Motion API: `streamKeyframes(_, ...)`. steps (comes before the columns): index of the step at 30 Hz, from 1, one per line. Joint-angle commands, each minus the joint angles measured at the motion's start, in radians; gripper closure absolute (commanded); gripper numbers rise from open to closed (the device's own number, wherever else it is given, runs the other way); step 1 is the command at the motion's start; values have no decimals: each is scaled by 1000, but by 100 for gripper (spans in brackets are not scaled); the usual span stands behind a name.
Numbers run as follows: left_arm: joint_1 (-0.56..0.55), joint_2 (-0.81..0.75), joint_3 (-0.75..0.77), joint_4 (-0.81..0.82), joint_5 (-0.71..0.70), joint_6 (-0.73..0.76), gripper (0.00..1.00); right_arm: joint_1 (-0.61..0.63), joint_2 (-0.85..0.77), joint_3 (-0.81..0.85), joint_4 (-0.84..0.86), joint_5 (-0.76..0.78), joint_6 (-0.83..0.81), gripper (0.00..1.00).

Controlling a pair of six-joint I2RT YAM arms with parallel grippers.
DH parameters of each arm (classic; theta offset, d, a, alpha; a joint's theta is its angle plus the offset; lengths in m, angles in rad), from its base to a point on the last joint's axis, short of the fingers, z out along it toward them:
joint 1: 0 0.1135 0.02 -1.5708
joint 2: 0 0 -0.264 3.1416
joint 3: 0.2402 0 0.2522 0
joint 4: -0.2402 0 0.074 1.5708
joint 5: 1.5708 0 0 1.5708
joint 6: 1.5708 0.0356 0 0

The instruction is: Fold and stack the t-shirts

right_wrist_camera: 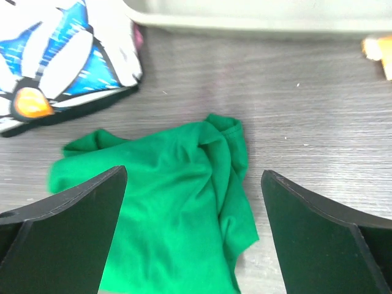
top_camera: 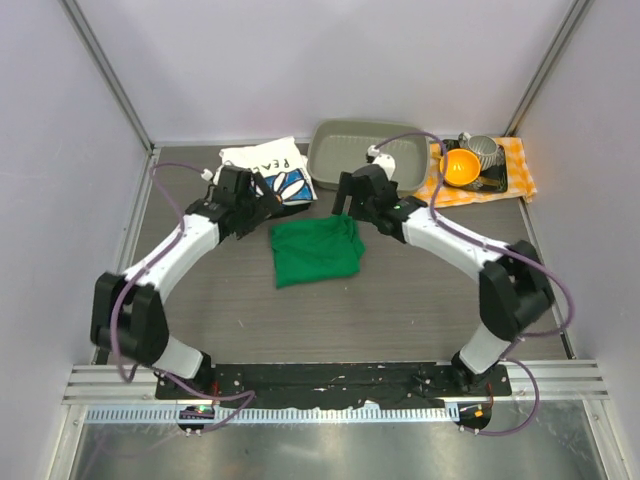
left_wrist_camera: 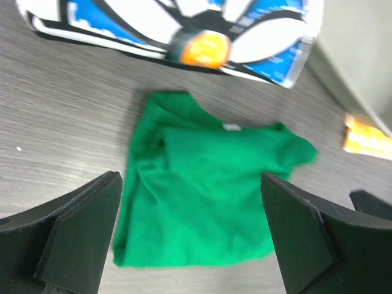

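Green t-shirt (top_camera: 317,252) lies folded, long axis left-right, collar toward the tray (top_camera: 322,160).

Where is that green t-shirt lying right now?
In the overhead view, the green t-shirt lies near the middle of the table, just in front of the daisy-print t-shirt and the grey tray.

Matt cloth t-shirt (top_camera: 317,251), wood-grain table (top_camera: 420,300)
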Motion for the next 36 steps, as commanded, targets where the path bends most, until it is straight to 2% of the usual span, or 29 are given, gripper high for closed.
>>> streamKeyframes(1,-117,-203,-62,-19,-21,20,0,16,-196,-68,-2,22,-39,2)
streamKeyframes(4,-206,-274,-143,21,-6,-8,0,16,-267,-140,13,-110,-24,1)
streamKeyframes(7,-254,-294,-229,151,52,-61,0,15,-282,-195,44,-221,8,2)
streamKeyframes(11,-282,-290,-322,315,55,-74,0,16,-314,-255,110,-273,38,2)
streamKeyframes(12,-285,-282,-338,402,67,-74,0,16,-323,-266,119,-278,36,2)
streamKeyframes(18,-294,-172,-415,619,121,-74,0,16,-370,-292,107,-285,22,3)
streamKeyframes(27,-342,-37,-530,759,123,-103,0,15,-416,-297,73,-282,7,4)
streamKeyframes(36,-490,-93,-746,811,32,-198,0,13,-445,-234,-19,-285,-13,4)
